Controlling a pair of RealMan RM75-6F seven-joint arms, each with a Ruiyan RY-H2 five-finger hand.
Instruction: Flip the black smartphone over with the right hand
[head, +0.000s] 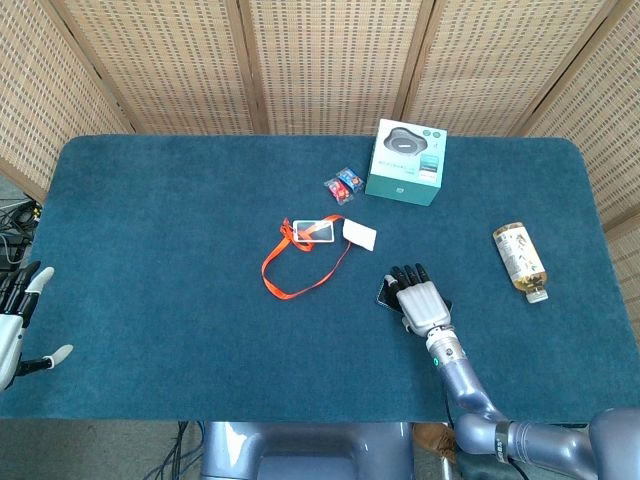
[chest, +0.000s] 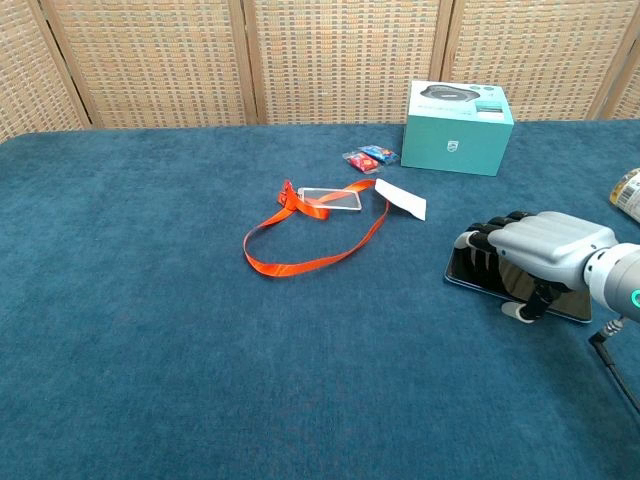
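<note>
One black smartphone lies flat on the blue tablecloth, at the right side of the table and toward its front edge. Its glossy face mirrors the fingers above it in the chest view. The right hand arches directly over the phone, palm down, with the curled fingertips reaching over the phone's left end and the thumb pressed down at its near long edge. The hand covers most of the device; only the left end and a strip of the near edge show. Whether the fingers actually clamp the phone or merely rest on it cannot be told. In the head view the same hand hides nearly all of the phone.

Just left and farther back lies a white card, touching an orange lanyard looped beside a clear badge holder. Behind these sit small wrapped candies and a teal product box. A drink bottle lies on its side well to the right of the hand. The left hand hangs at the table's far left edge, fingers spread, holding nothing.
</note>
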